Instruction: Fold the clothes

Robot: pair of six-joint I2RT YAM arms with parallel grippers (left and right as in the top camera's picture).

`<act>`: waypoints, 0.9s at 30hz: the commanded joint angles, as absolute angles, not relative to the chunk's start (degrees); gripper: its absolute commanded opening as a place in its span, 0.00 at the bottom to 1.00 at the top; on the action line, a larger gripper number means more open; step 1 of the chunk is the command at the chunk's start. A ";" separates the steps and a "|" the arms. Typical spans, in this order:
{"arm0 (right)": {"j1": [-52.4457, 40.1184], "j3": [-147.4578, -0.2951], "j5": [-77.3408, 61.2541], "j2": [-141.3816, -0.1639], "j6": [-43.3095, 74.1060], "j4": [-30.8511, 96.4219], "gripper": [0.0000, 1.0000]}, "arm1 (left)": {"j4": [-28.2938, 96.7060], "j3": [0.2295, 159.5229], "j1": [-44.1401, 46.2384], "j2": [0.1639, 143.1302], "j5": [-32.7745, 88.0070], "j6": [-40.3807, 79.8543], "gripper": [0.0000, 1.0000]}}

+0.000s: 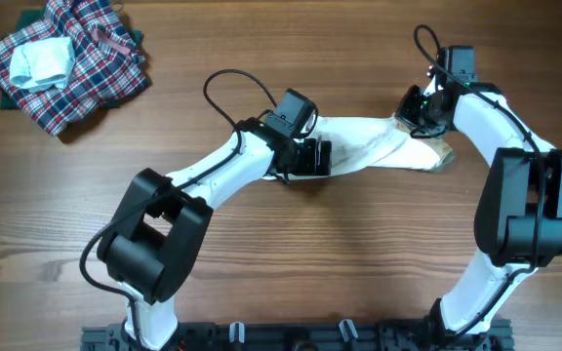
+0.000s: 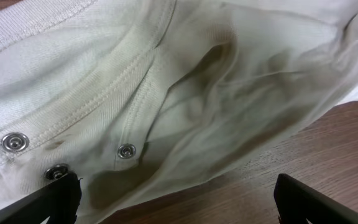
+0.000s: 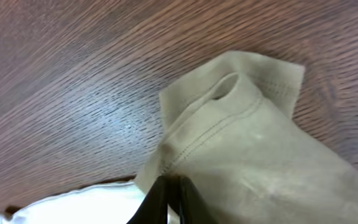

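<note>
The garment (image 1: 374, 146) lies as a white band across the middle of the worktop (image 1: 310, 263), stretched between my two claws, its tan part (image 1: 439, 156) at the right end. My right claw (image 1: 410, 122) is pinched tight on that end; its wrist view shows the narrow jaws closed on a fold of the tan cloth, with bare wood behind. My left claw (image 1: 305, 158) stands wide at the left end, holding nothing. Its fingertips (image 2: 42, 202) sit on either side of rumpled white cloth, where a ribbed neckline (image 2: 104, 93) and three metal snaps (image 2: 127, 150) show. From overhead, that claw and its wrist hide the garment's left end. Well apart, at the far left corner, a plaid heap (image 1: 86, 83) rests with a pale folded piece (image 1: 42, 60) on top. A black cable (image 1: 224, 83) loops above my left arm.
</note>
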State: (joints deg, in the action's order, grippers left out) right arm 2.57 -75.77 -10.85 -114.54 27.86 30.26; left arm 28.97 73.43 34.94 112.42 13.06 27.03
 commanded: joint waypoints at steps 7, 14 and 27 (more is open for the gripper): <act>1.45 -75.29 -21.50 -114.87 28.53 28.95 0.06 | 29.04 73.17 34.76 113.21 12.14 25.91 1.00; 2.20 -75.31 -18.70 -108.99 27.59 29.93 0.13 | 29.67 73.19 34.76 112.99 12.53 25.65 1.00; 2.61 -75.31 -6.00 -99.02 20.95 40.86 1.00 | 34.30 73.19 29.69 108.97 10.79 25.65 1.00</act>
State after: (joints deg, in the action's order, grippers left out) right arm 2.48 -75.35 -10.79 -98.80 22.20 39.97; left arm 33.01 73.43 32.73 112.33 12.58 26.76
